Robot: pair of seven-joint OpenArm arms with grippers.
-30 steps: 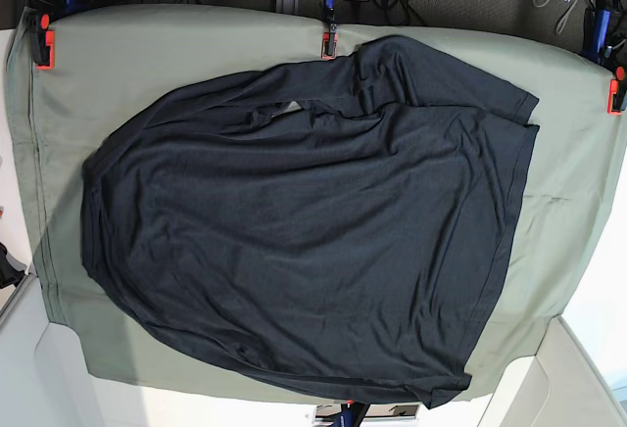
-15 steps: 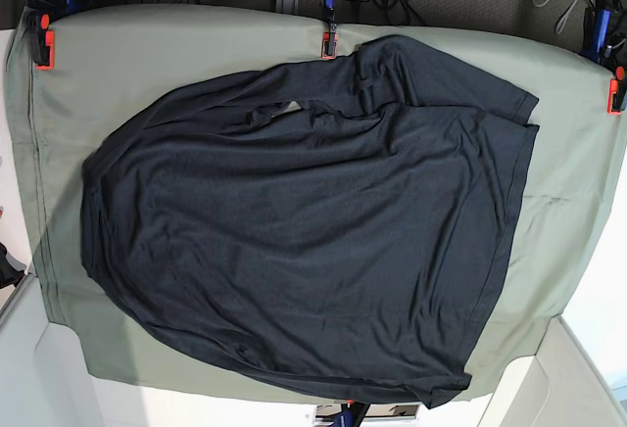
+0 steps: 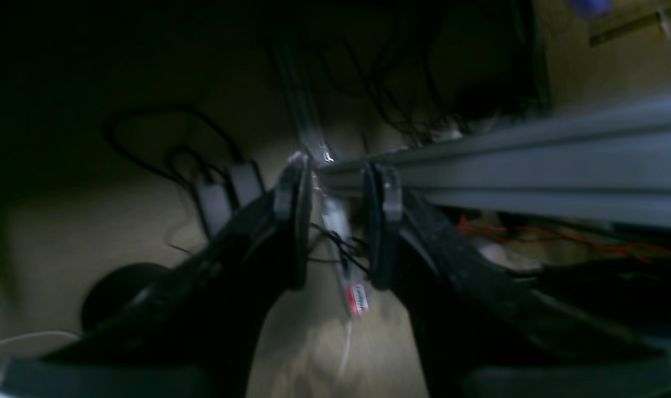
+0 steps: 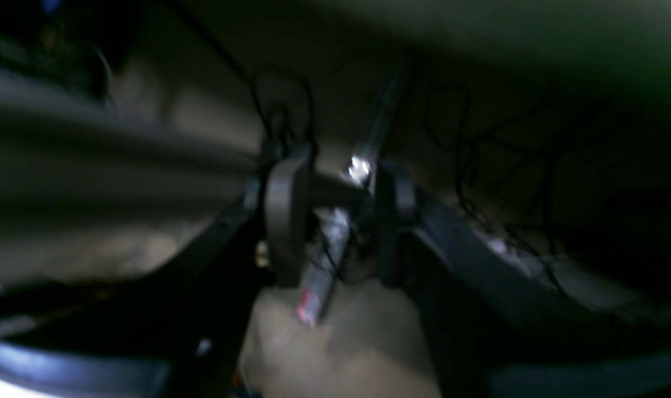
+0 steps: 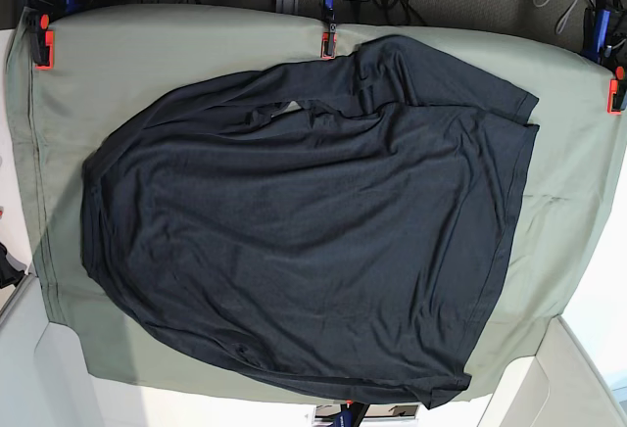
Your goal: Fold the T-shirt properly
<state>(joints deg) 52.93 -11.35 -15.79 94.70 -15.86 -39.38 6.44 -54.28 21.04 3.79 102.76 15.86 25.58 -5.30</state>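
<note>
1. Both grippers, left gripper and right gripper, stood parted, grasping nothing, away from the counter.
2. T-shirt lay spread, unfolded, on the counter's green cloth.
3. Folding seemingly hadn't begun; next, reach an edge or sleeve.

T-shirt: dark charcoal knit, spread mostly flat across the green-covered worktop, unfolded. Soft wrinkles run over the body. One sleeve is folded over near the far edge. Hemmed edge lies along the right side, slightly rumpled.
</note>
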